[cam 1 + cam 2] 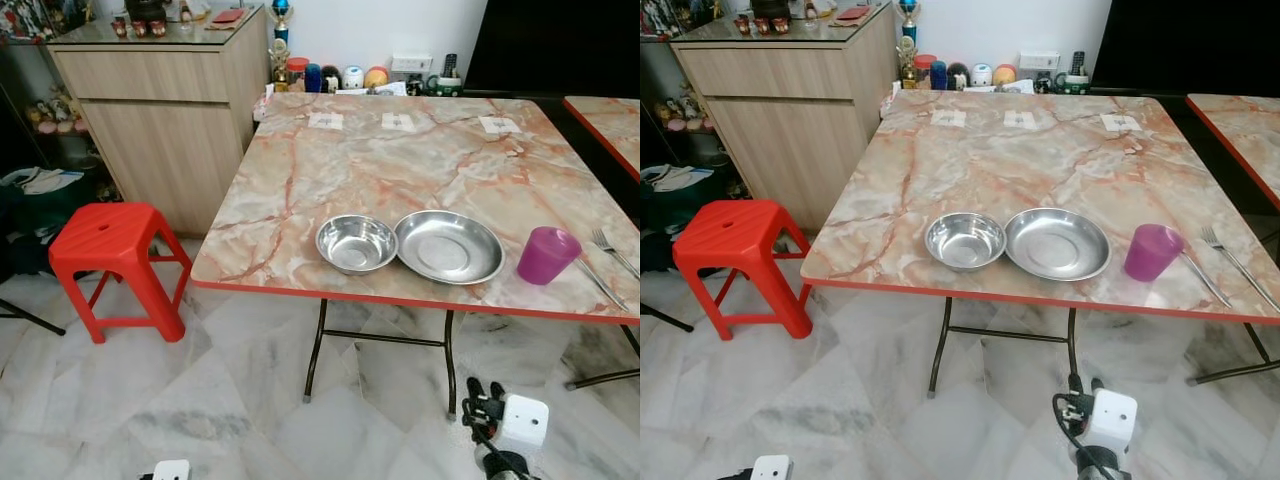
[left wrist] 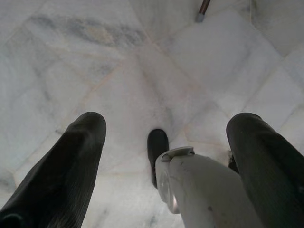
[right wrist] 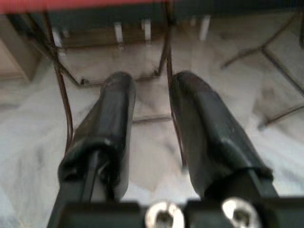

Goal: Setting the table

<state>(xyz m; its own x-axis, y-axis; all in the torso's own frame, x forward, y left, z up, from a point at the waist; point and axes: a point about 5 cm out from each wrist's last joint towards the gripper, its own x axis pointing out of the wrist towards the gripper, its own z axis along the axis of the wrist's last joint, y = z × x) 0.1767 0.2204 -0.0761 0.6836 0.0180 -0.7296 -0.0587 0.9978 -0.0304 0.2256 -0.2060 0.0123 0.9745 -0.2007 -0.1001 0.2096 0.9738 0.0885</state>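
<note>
The robot stood a little back from the bench (image 1: 400, 160), both arms low; the left gripper (image 2: 161, 156) hung over the marble floor (image 2: 118, 71) with its fingers (image 2: 61, 175) wide apart and nothing between them; the right gripper (image 3: 152, 123) pointed at the bench legs, its fingers (image 3: 111, 123) a little apart and empty. On the near edge of the bench lay the setting: a steel bowl (image 1: 356, 243) touching a shallow steel plate (image 1: 449, 246) on its right, a purple cup (image 1: 546, 255) just beside the plate, then a fork (image 1: 612, 250) and what looked like a knife (image 1: 600, 283) near the right edge. I judged the step in hand to be the approach, with nothing yet gripped; the next move would call for lifting the right arm toward the bench edge, since both grippers sat well under it; which piece wanted shifting I could not tell. A red stool (image 1: 110, 245) stood to the left, clear of the path, beside a wooden cabinet (image 1: 160, 110). As for writing, three white labels (image 1: 398, 121) lay along the far side of the bench, too small to read; the jars by the wall were likewise illegible.
</note>
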